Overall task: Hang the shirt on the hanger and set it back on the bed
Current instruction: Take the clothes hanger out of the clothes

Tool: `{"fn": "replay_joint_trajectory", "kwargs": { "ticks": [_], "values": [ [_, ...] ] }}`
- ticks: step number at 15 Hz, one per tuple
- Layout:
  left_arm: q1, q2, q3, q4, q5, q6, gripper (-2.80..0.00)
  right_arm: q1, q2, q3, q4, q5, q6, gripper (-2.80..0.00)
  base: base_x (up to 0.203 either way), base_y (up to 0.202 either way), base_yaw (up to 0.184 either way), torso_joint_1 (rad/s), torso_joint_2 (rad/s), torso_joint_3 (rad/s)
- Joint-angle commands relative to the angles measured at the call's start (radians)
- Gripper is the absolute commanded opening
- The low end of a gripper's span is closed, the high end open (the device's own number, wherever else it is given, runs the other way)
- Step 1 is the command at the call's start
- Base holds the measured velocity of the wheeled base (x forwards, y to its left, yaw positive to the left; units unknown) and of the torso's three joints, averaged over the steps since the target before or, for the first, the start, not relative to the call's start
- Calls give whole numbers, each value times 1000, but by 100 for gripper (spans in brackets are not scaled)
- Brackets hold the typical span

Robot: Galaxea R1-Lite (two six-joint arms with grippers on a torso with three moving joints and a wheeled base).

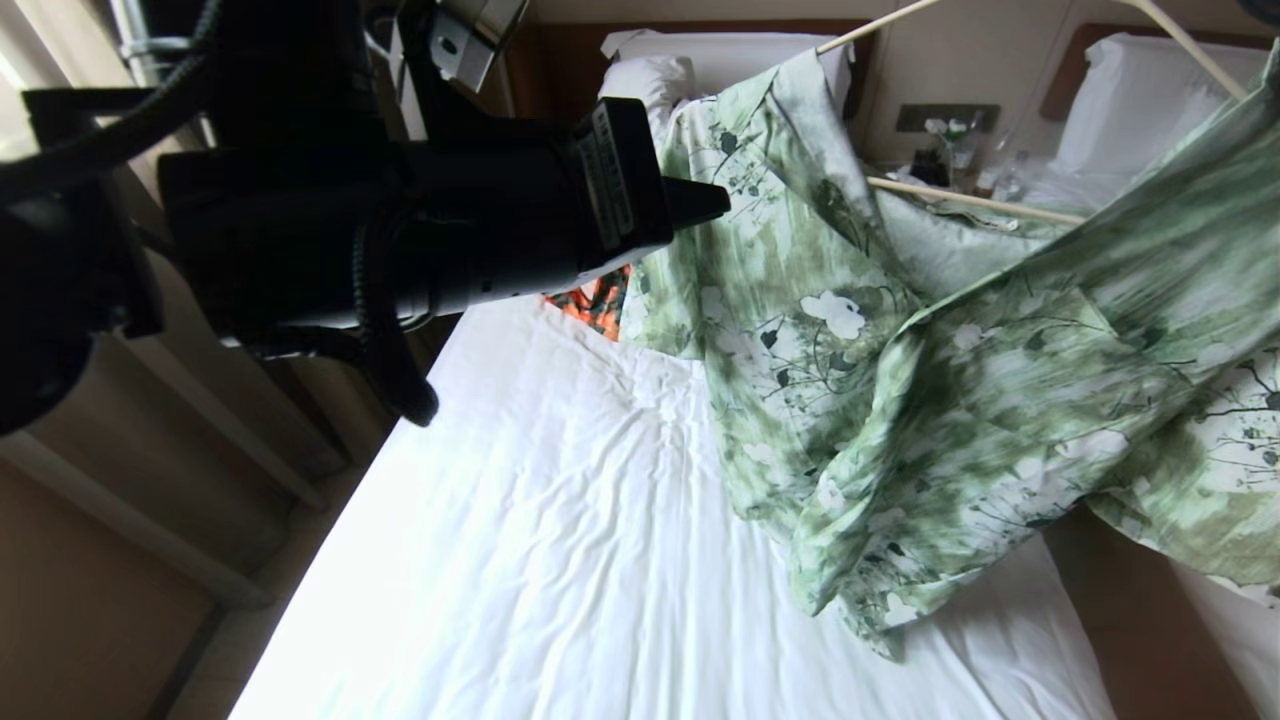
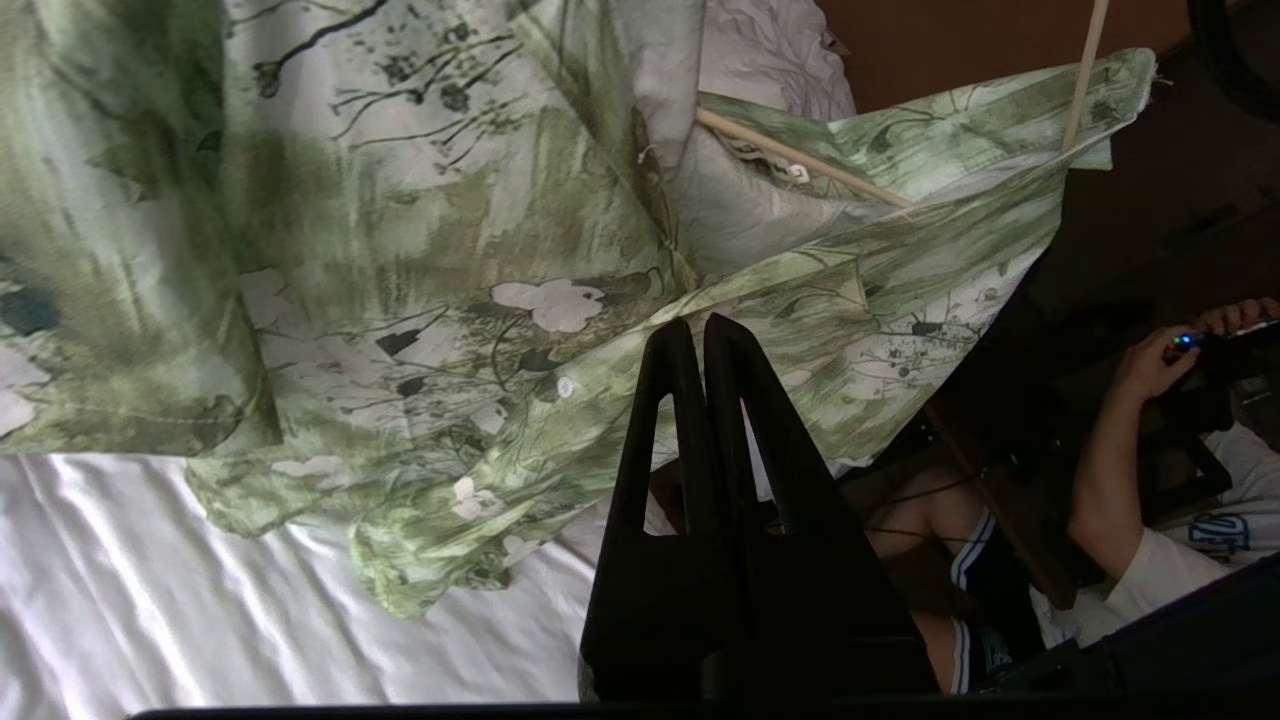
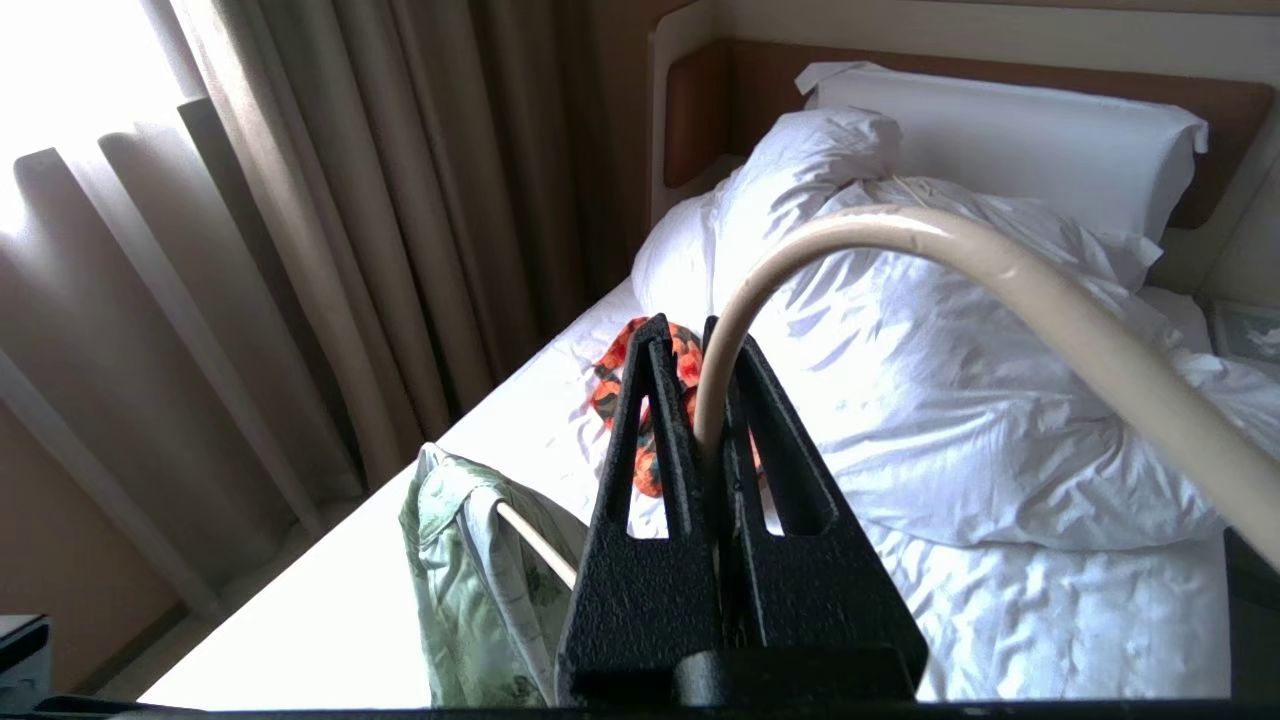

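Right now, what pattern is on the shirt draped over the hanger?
Mottled green short-sleeved shirt with white flowers and dark leaf sprigs; head view shows it best.

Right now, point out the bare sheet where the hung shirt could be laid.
Free: wrinkled white bed sheet, between the curtain-side edge and the mottled green floral shirt. Crowded: the headboard end, with white pillows and an orange patterned garment.

Right gripper [image 3: 705, 380] jaws around hanger [image 3: 1000, 265] hook

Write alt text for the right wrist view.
The right hand, shut, grips the curved hook of the cream hanger above the bed. One shoulder of the green floral shirt hangs on the hanger; an orange patterned garment, pillows and curtains lie beyond.
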Motion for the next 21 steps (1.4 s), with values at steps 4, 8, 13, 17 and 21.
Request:
{"fn": "replay_joint_trajectory", "kwargs": {
  "ticks": [4,8,13,17,21],
  "values": [
    [-51,140,-128,-1,47,-38,-280,89,12,3,-2,-42,11,-280,0,0,0,0,0,0],
    [-42,173,-133,-19,79,-43,0,95,12,-3,-2,-45,11,-280,0,0,0,0,0,0],
    [-16,193,-177,-55,81,-43,0,95,4,2,-2,-45,11,-280,0,0,0,0,0,0],
    [-15,194,-226,-63,91,-41,0,95,2,6,-2,-45,13,-280,0,0,0,0,0,0],
    [-17,210,-285,-61,110,-37,0,99,3,6,-2,-46,13,-280,0,0,0,0,0,0]
  ]
}}
